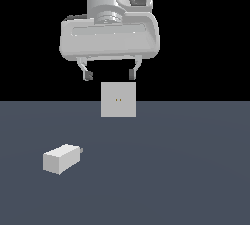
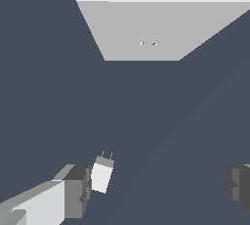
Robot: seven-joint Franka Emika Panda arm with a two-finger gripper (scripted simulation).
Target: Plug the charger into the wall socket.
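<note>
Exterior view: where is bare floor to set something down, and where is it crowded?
The dark grey floor is bare on the exterior view's right of the flat light-grey square wall socket, and in front of it. Crowded only near the small whitish-grey charger block, on the left. The open tool hangs above the socket.

Slate-grey floor [image 1: 185, 170], black backdrop [image 1: 205, 33]

Level frontal exterior; downward wrist view

flat dark slate-blue floor [image 1: 185, 170], black backdrop [image 1: 205, 33] behind
</note>
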